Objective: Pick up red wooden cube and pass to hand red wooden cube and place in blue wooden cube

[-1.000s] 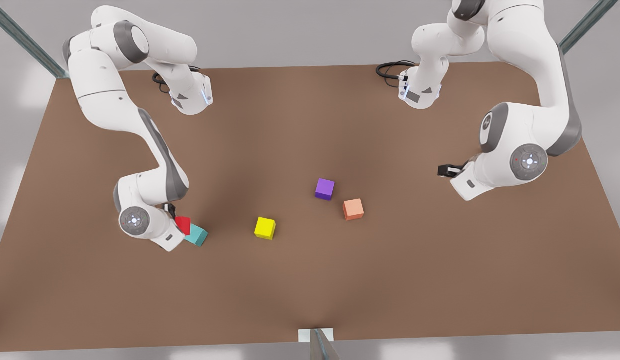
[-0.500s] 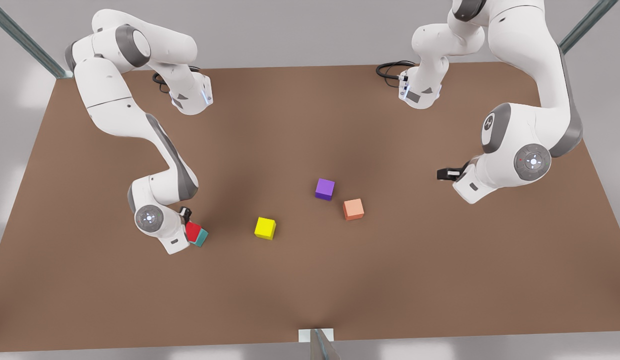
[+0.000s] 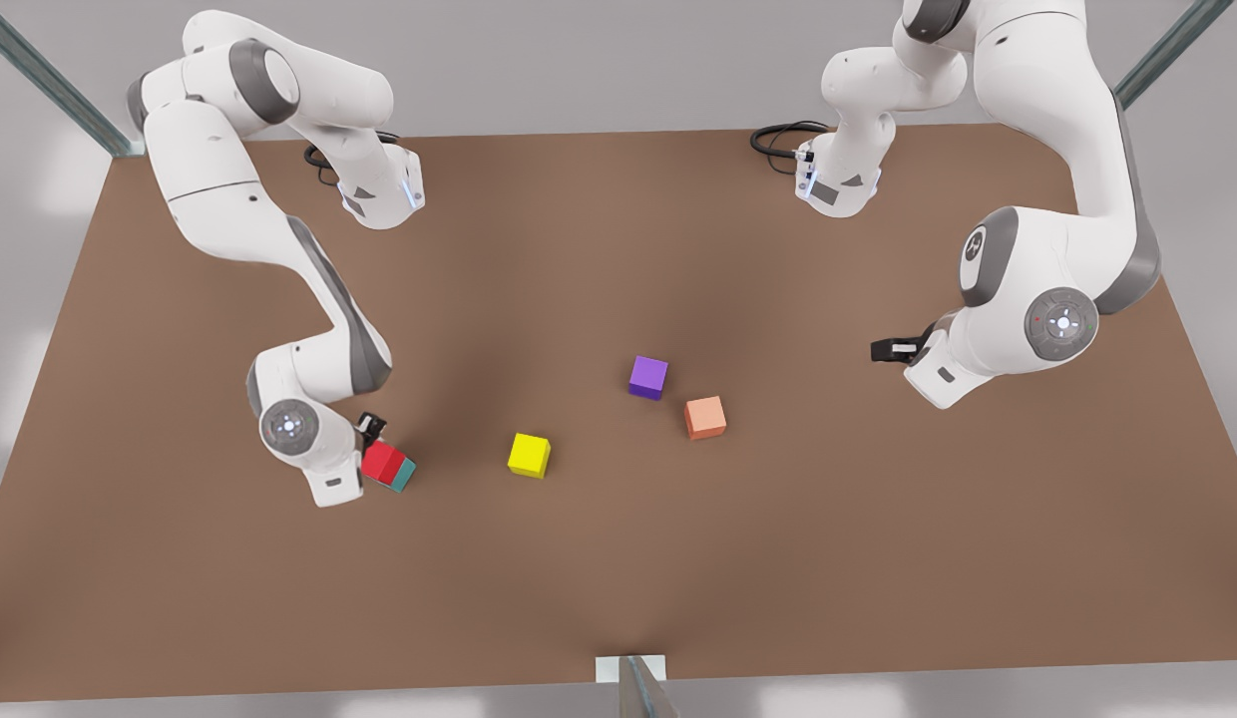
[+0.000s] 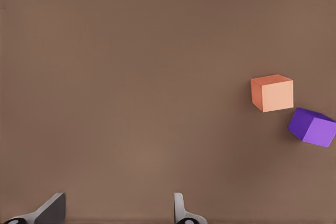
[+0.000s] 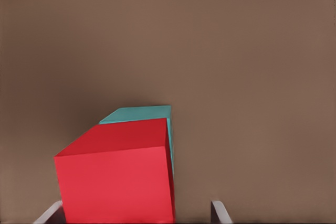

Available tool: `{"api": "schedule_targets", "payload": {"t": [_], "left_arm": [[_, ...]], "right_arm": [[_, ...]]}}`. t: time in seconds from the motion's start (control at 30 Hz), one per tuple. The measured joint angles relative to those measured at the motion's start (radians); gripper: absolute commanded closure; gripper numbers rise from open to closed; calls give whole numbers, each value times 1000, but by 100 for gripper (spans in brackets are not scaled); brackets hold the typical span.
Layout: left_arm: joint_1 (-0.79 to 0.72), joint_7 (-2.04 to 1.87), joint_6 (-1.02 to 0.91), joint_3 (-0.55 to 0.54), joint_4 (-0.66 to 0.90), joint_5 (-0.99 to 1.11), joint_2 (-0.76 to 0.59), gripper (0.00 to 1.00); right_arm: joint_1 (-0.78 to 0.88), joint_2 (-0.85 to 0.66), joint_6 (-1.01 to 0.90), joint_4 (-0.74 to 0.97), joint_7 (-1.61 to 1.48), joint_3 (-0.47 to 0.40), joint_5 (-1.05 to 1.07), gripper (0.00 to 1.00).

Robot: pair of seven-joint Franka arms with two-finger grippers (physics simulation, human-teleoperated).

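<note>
Right gripper (image 3: 371,429) is spread open, red cube (image 3: 383,462) resting on teal cube (image 3: 404,475); left gripper (image 3: 883,348) waits, fingers apart.

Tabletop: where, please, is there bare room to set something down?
Free: behind the small purple wooden cube, and the near strip before the yellow cube. Crowded: right gripper at the red cube over the teal cube; left gripper waits at the front view's right.

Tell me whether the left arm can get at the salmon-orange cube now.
Probably yes: the left pincer, open, faces bare table toward the salmon-orange cube; the purple cube stands beside it, apart. The right pincer is at the red cube.
</note>
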Motion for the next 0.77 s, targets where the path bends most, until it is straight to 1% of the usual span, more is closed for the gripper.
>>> {"api": "schedule_targets", "payload": {"t": [0.1,0.23,0.33,0.43,0.53,0.6,0.67,0.77], "left_arm": [[0,-5,0,0,-1,0,0,0],[0,-10,1,0,-1,0,1,0],[1,-13,1,0,2,1,0,0],[2,-15,1,0,4,2,-2,0],[0,-16,-1,-1,4,2,-3,0],[1,-17,-2,-1,6,2,-5,0],[0,-18,-7,-3,8,2,-7,0],[0,-20,-12,-3,9,1,-9,0]], "right_arm": [[2,-52,-50,44,20,3,63,0],[18,-79,-238,258,124,3,182,0],[13,-82,-359,374,244,-45,181,0],[13,-92,-493,517,343,-62,175,0],[83,-246,-603,506,414,-159,202,0],[106,-352,-658,435,454,-199,231,0],[111,-416,-694,365,490,-222,252,0],[113,-443,-729,332,538,-235,268,0]]}}
